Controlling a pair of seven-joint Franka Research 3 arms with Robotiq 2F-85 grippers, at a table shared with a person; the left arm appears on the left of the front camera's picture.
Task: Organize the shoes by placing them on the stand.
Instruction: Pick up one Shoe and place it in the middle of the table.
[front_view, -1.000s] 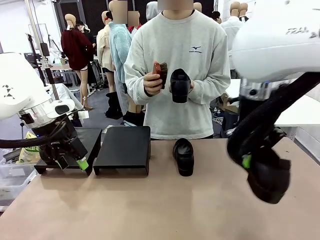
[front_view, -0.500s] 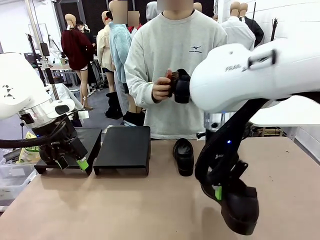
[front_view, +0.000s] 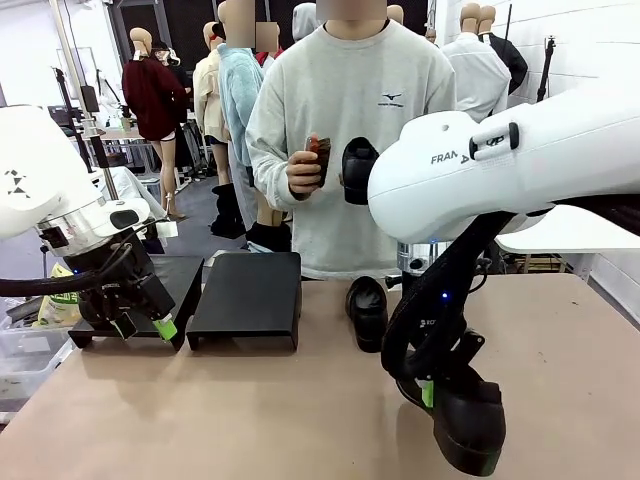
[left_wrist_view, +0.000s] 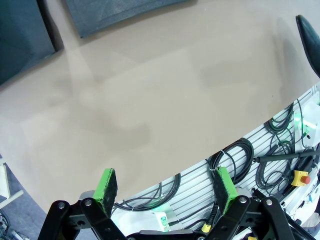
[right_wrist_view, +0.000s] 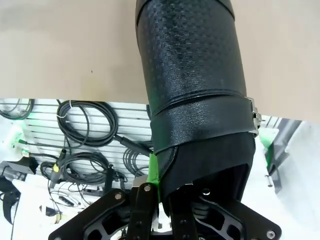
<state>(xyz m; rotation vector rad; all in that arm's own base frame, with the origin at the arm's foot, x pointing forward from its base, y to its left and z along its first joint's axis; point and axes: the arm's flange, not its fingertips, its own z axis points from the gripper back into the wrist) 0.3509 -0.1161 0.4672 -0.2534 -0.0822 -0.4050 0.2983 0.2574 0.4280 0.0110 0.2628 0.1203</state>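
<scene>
Front view: the right gripper (front_view: 432, 390) clamps a black shoe (front_view: 468, 425) at the table's (front_view: 200, 420) near right, and a second shoe (front_view: 367, 312) lies near the black stand (front_view: 247, 298). Left wrist view: the left gripper (left_wrist_view: 167, 182) hangs open above bare table. Right wrist view: the clamped shoe's textured upper rises from the closed right gripper.

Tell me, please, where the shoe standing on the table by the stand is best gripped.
Grip the shoe by the side wall of its opening, coming straight down from above. It stands upright on its sole with the opening facing up, so the thin wall can probably be pinched from inside and outside. The rounded, glossy toe would likely slip.
</scene>
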